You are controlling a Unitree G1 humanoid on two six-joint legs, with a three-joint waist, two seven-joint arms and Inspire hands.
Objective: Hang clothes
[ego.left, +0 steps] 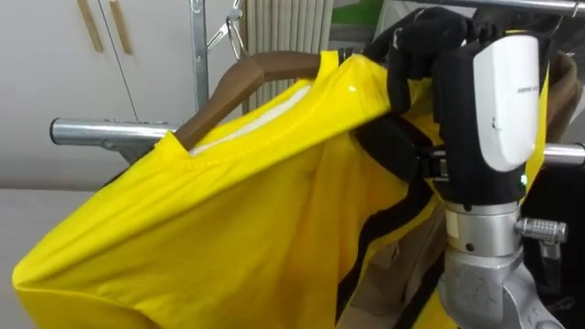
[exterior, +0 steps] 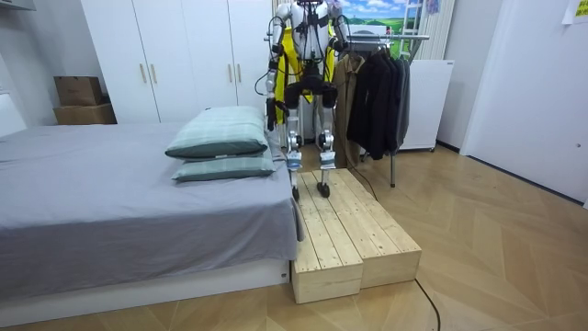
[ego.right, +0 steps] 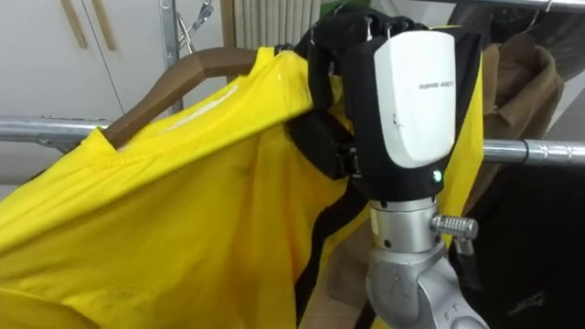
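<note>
Closest to you, the robot's right hand (ego.left: 477, 100) has its dark fingers (ego.left: 413, 47) curled over the right shoulder of the bright yellow shirt (ego.left: 228, 210). The shirt sits on a brown wooden hanger (ego.left: 239, 79), in front of the silver metal rail (ego.left: 99, 132).

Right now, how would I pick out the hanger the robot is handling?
Find the metal clothes rail hung with dark coats. In front of it the right hand grips a yellow shirt. Its brown wooden hanger alone carries bright colour.
</note>
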